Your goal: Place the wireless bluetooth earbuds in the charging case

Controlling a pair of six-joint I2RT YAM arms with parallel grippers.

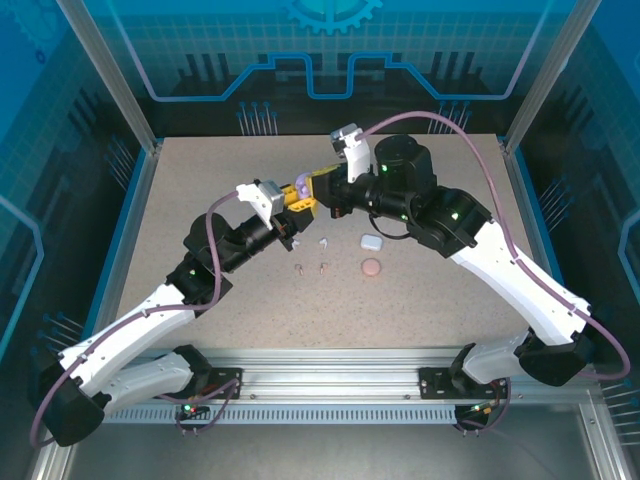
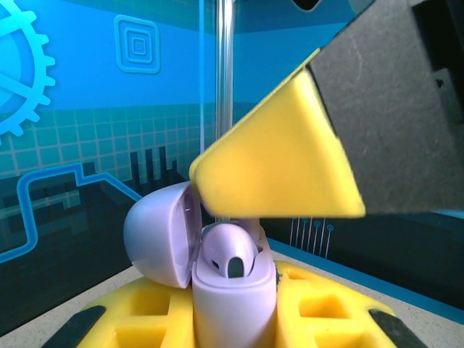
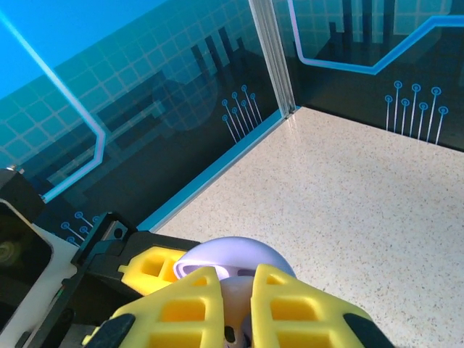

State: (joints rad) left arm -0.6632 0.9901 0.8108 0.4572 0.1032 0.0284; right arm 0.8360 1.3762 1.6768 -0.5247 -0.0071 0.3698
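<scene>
Left gripper [image 2: 233, 322] clamped on open lavender plastic charging case [image 2: 233, 293], purple stemmed earbud [image 2: 226, 252] seated inside, lid swung to 12 o'clock, right gripper [image 3: 233, 301] at the case's 3 o'clock, grip unclear, tiny loose earbuds [image 1: 322, 267] at 6 o'clock on speckled table [image 1: 450, 310]

I read the lilac case [image 2: 232, 297] and the earbud [image 2: 230, 254] in it as one pale purple. Left claw [image 2: 233, 319] and right claw [image 3: 235, 286] are yellow with black trim. The bench [image 1: 200, 220] is beige, finely speckled. At 4 o'clock from the lilac case is a white case [image 1: 372, 242], and at 6 o'clock of that a pink case [image 1: 371, 268]. The walls [image 1: 200, 60] are blue with cyan grid, gear and circuit lines.
</scene>
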